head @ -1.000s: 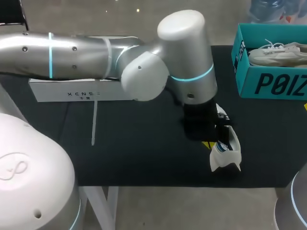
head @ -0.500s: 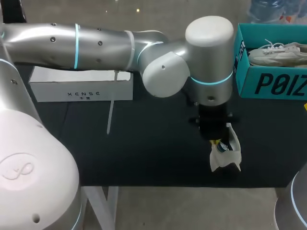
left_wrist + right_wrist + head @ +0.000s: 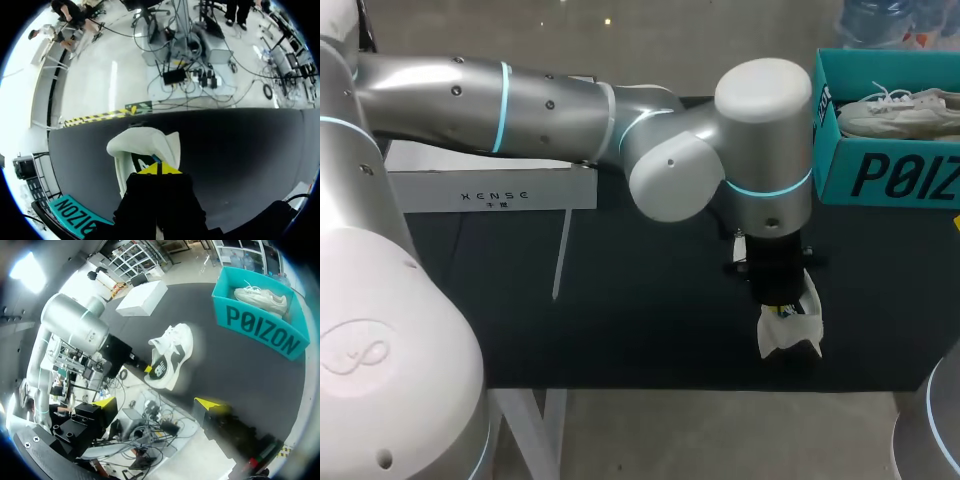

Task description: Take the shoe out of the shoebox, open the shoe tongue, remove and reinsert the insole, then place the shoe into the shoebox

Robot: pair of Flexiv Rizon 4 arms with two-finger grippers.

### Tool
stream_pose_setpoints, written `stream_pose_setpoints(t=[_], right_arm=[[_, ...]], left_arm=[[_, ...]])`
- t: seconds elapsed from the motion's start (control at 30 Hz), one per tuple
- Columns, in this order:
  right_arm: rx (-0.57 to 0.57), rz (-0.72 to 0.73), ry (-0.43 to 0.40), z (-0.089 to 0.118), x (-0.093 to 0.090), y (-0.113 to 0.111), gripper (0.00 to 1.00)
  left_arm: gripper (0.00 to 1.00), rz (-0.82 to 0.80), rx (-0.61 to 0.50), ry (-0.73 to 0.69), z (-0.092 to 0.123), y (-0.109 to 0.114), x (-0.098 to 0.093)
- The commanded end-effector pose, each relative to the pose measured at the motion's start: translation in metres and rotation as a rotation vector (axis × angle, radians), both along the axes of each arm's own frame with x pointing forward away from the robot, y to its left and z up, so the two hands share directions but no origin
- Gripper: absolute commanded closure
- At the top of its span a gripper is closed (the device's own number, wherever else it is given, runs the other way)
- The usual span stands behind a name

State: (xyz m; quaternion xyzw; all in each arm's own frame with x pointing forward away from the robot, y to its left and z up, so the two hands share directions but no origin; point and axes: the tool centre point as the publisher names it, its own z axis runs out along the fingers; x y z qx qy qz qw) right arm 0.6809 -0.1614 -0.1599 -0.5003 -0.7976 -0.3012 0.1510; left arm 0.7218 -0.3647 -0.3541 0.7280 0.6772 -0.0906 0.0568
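Left arm (image 3: 520, 100) has swung right and lowered; left gripper (image 3: 157, 170), tips together, touches the shoe (image 3: 790, 332) at five o'clock; right gripper (image 3: 159, 403) gapes.

Shoebox (image 3: 880, 175), teal: one word in large dark block capitals across its long side, cut off in the head view and whole in the right wrist view. White box (image 3: 490, 190): one short line of small, spaced dark capitals on its front face, with tinier marks beneath. Shoe (image 3: 170, 362): dark insole bearing a white letter logo.
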Motion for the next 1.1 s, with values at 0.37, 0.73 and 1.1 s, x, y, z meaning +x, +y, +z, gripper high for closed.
stream_pose_setpoints(t=[0.37, 0.73, 1.1], right_arm=[[-0.001, -0.001, 0.001, 0.000, 0.000, 0.000, 0.00], [-0.001, -0.001, 0.001, 0.000, 0.000, 0.000, 0.00], [-0.001, -0.001, 0.001, 0.000, 0.000, 0.000, 0.00]], left_arm=[[1.00, 0.053, -0.020, -0.040, -0.024, -0.003, 0.002], [1.00, 0.171, -0.037, -0.083, -0.053, -0.021, 0.007], [1.00, 0.261, -0.128, -0.128, -0.037, -0.051, 0.013]])
